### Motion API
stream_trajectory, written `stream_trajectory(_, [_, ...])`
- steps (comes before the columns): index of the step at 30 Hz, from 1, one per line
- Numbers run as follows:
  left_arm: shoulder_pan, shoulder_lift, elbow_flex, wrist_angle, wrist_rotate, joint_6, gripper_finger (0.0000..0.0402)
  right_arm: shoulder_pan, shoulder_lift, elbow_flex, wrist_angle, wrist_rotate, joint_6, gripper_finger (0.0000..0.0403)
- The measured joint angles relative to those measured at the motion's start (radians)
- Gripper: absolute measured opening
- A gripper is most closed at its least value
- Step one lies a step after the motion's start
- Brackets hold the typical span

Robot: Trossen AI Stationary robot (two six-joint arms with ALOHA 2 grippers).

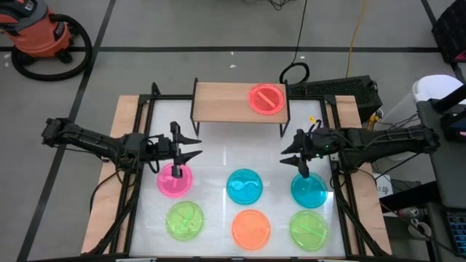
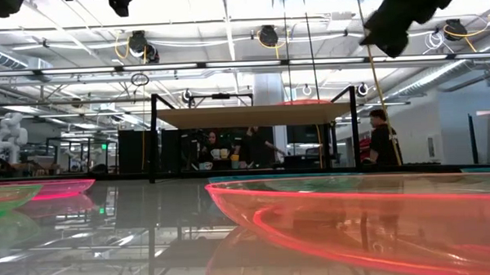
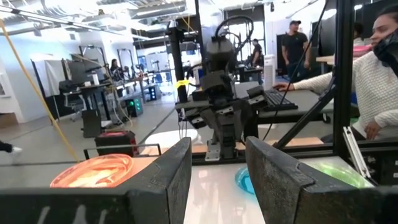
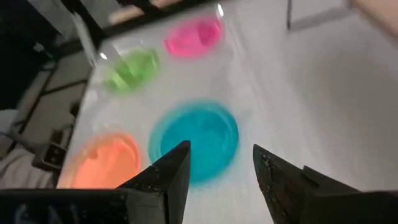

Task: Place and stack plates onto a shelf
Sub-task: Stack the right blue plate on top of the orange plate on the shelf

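The light-wood shelf (image 1: 233,102) stands on black legs at the table's far side. A reddish-pink plate (image 1: 267,98) lies flat on its right end. Several plates lie flat on the white tabletop: pink (image 1: 175,180), two blue (image 1: 244,186) (image 1: 309,191), two green (image 1: 184,220) (image 1: 309,229) and orange (image 1: 251,228). My left gripper (image 1: 191,148) hovers open above and just beyond the pink plate, pointing right. My right gripper (image 1: 291,151) hovers open beyond the right blue plate, pointing left and down over the middle blue plate (image 4: 196,140). Neither holds anything.
Black frame rails (image 1: 138,182) run along the table's left and right sides. The shelf's left and middle parts are bare wood (image 1: 218,102). A person (image 3: 373,81) sits beyond the table's right side. An orange shop vacuum (image 1: 40,33) stands on the floor at the far left.
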State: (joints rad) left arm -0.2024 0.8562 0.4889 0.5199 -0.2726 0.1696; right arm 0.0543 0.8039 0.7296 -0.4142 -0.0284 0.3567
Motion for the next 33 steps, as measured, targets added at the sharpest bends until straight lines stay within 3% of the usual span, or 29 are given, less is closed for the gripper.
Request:
stream_trajectory(6, [0.000, 0.000, 0.000, -0.009, 0.000, -0.015, 0.0159, 0.000, 0.024, 0.000, -0.204, -0.039, 0.149, 0.0157])
stream_trajectory(15, [0.000, 0.001, 0.000, -0.008, 0.000, -0.019, 0.0159, 0.000, 0.129, 0.000, -0.436, -0.182, 0.313, 0.0157])
stream_trajectory(22, [0.000, 0.023, 0.000, 0.001, 0.001, -0.022, 0.0159, -0.005, 0.241, 0.000, -0.544, -0.208, 0.183, 0.0157])
stream_trajectory(33, [0.000, 0.042, 0.000, 0.008, 0.001, -0.010, 0.0159, -0.072, 0.453, 0.000, -0.532, -0.208, -0.006, 0.0138])
